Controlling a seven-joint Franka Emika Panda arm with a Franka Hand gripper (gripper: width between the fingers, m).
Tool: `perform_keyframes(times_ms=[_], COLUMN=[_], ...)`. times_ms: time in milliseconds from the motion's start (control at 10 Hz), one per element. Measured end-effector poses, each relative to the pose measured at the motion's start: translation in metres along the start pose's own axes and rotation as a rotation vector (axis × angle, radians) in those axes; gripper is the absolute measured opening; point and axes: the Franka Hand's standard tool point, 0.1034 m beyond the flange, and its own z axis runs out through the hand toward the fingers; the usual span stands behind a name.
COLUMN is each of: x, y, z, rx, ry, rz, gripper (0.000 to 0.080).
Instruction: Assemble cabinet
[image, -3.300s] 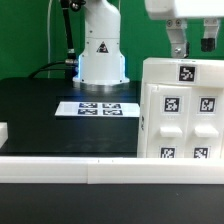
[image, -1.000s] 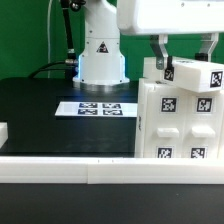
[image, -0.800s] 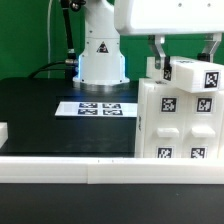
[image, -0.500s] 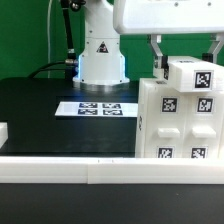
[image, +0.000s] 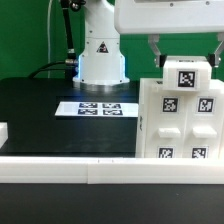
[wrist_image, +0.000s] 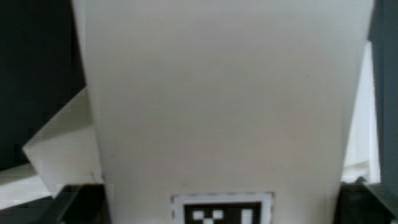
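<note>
The cabinet (image: 180, 125) is a big white box with several square markers, standing at the exterior view's right. A white tagged top block (image: 187, 76) sits square on top of it. My gripper (image: 186, 60) comes down from above, with one finger on each side of this block, and is shut on it. In the wrist view the block's white face (wrist_image: 214, 100) fills the frame between the two dark fingertips (wrist_image: 63, 200), and my gripper (wrist_image: 214, 205) is centred over its tag.
The marker board (image: 100, 108) lies on the black table in front of the robot base (image: 100, 50). A small white block (image: 3, 132) shows at the left edge. A white rail (image: 70, 168) runs along the front.
The gripper came down onto the top block. Over the last second the block has turned from a skewed pose to square with the cabinet.
</note>
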Motion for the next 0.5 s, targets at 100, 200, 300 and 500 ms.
perform_keyframes(times_ms=[100, 200, 300, 500], x=[0.0007, -0.0011, -0.0015, -0.0029], y=[-0.0004, 0.0011, 0.0032, 0.0028], z=[-0.0003, 0.0001, -0.0011, -0.0017], rx=[0.007, 0.011, 0.033, 0.038], ry=[0.006, 0.010, 0.015, 0.015], rz=[0.108, 0.205, 0.303, 0.480], gripper=[0.0556, 0.0556, 0.0556, 0.0556])
